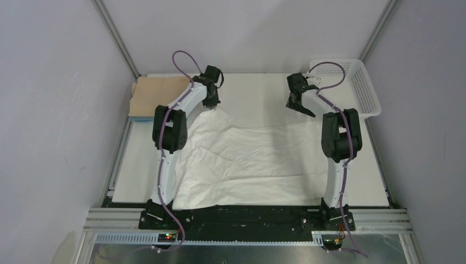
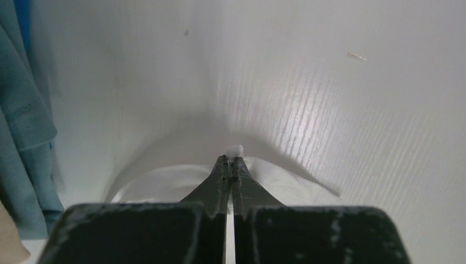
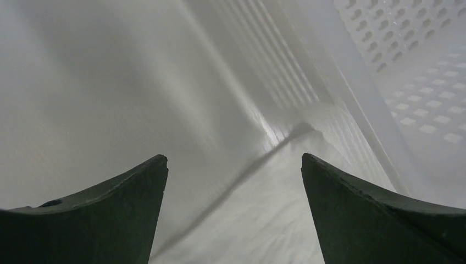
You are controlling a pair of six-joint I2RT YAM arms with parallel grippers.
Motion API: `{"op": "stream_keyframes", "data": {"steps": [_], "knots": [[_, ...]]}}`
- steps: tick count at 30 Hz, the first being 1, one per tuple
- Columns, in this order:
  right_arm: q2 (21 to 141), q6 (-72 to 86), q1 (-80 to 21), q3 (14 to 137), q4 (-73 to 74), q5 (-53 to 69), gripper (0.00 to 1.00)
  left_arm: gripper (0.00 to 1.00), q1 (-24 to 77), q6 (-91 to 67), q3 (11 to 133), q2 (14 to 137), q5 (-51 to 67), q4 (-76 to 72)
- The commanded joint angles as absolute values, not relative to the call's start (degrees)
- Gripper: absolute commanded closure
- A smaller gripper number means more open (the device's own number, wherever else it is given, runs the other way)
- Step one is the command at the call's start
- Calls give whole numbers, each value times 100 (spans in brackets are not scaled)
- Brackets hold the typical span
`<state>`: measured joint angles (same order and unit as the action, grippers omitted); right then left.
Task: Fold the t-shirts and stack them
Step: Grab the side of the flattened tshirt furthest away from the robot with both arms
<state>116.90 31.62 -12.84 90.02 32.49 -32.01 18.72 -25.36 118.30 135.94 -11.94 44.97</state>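
**Left gripper: a thin pinch**

Your left gripper is clamped on a small nub of the white t-shirt, and the rest is spread out behind and below it. The right gripper gapes wide and empty (the cloth lies just short of it). Pull one-sided and the pinch may slip, skewing the fold.
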Motion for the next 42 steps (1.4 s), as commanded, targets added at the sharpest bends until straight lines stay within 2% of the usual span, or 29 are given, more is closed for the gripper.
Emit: {"op": "stream_keyframes", "data": {"steps": [1,6,12,14,16,20,23,25,26,31,34,38,42], "knots": [[12292,3440,-1216,9970,4450,-3582,5,100,1944,-2397,11840,13091,-1292,4488],[12689,3565,-1187,10241,5120,-3509,5,100,1946,-2427,11797,13015,-1309,4486],[12903,3923,-1104,10223,5615,-3371,10,100,1942,-2484,11755,12965,-1296,4476],[12804,4075,-1059,10056,5635,-3404,15,100,1942,-2512,11730,12920,-1285,4477],[12654,4169,-1029,9867,5550,-3437,27,100,1954,-2533,11687,12863,-1297,4478],[12416,4279,-999,9641,5380,-3522,40,100,1951,-2564,11574,12732,-1356,4468],[12347,4273,-997,9639,5252,-3554,47,100,1964,-2562,11449,12617,-1402,4442],[12347,4197,-995,9660,5161,-3521,55,100,1963,-2508,11406,12587,-1391,4418],[12352,4182,-994,9684,5113,-3510,62,100,1965,-2484,11394,12586,-1399,4415],[12417,4156,-985,9761,4974,-3460,79,100,1960,-2401,11315,12539,-1451,4387],[12427,4054,-1004,9824,4839,-3440,99,100,1967,-2371,11311,12475,-1453,4378],[12200,3928,-1086,9719,4645,-3523,100,100,2001,-2349,11057,12148,-1467,4324],[11520,3722,-1231,9097,4111,-3378,100,100,2171,-2362,10285,11531,-1586,4058]]}}
